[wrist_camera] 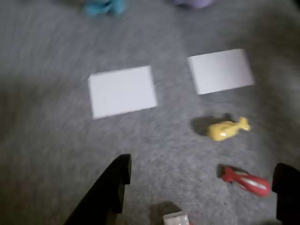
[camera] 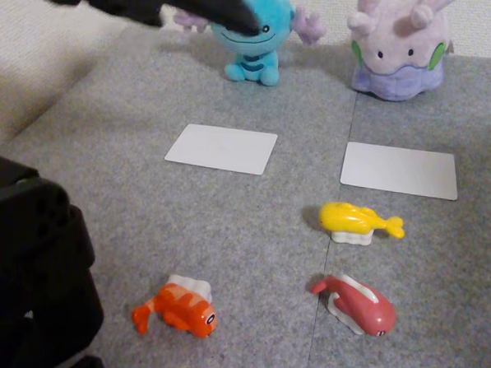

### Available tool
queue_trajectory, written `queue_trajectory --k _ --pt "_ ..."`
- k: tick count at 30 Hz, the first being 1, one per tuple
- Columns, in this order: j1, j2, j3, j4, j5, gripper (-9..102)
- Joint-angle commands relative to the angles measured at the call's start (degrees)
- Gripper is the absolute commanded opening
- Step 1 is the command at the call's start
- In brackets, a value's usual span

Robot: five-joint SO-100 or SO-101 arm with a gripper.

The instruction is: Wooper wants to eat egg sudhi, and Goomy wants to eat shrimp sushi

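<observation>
Wooper, the light-blue plush, sits at the back of the grey mat, with Goomy, the lilac plush, to its right. The yellow egg sushi lies right of centre. Near the front lies the orange striped shrimp sushi, and only its white edge shows at the bottom of the wrist view. My gripper hangs high above the mat, open and holding nothing. In the fixed view its black tip crosses in front of Wooper's head.
Two white cards lie on the mat, one in front of each plush. A pinkish-red sushi toy lies at the front right. The arm's black base fills the lower left corner.
</observation>
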Motion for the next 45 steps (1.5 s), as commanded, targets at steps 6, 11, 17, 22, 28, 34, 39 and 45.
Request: queue_trajectory --k 6,11,17,22,28,34,39,45 --pt "9.84 -0.26 -3.08 -2.99 4.83 35" --pt "9.84 -5.19 -3.08 -3.08 7.38 35" --pt "9.84 -21.45 -3.08 -8.44 12.13 35" --pt "12.39 -31.29 -3.16 -13.89 16.44 35" --pt "16.79 -36.21 -3.16 -20.57 18.63 35" --pt "16.44 -38.76 -3.87 -21.71 17.67 35" --pt "16.88 -43.07 -9.14 -19.6 17.93 35" --pt "17.05 -52.12 -17.31 -16.26 18.63 35"
